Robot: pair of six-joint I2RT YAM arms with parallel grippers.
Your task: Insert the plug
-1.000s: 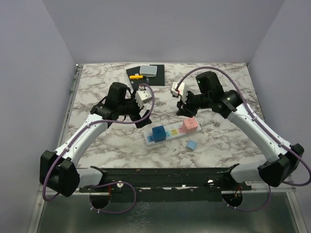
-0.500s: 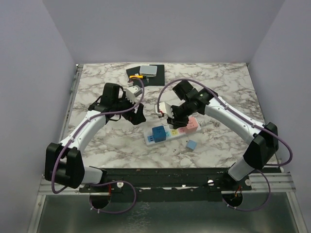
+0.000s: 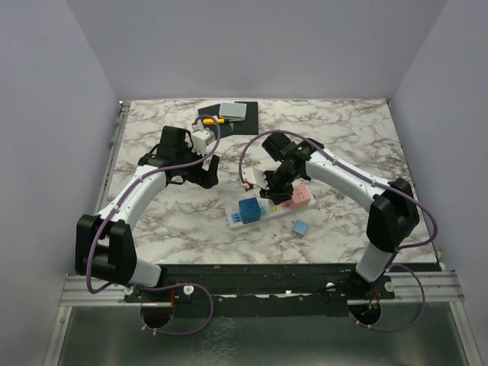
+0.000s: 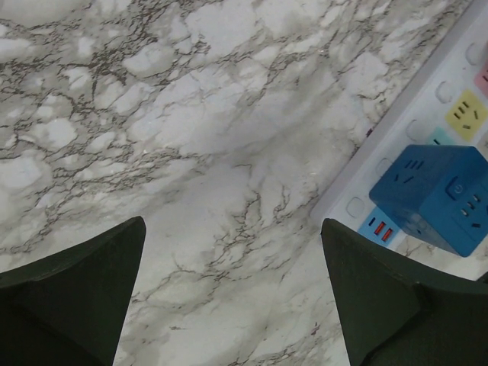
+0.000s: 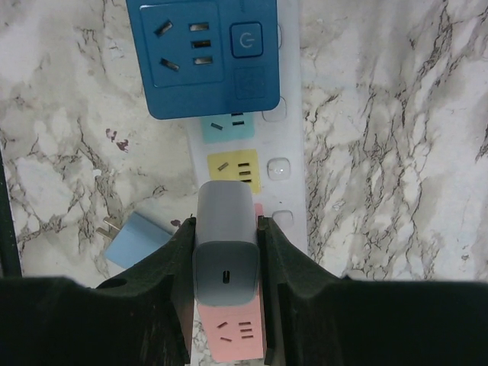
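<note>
Marble table [image 3: 343,130] is carrying the power strip [image 5: 286,122], and the right gripper [image 3: 273,183] is clamping a grey plug [image 5: 226,217] over its middle. Left gripper [image 4: 232,229] is hanging wide open, empty, left of it.

Grey plug [image 5: 225,232] hangs just above the white power strip [image 5: 291,76].

You have a marble-patterned table [image 3: 343,130] in front of you. At centre frame in the top view, 1 white power strip [image 3: 267,211] lies on it at a slant. 1 light-blue plug [image 3: 301,226] lies near its lower right, not touching. 1 black mat [image 3: 248,123] lies at upper centre.
</note>
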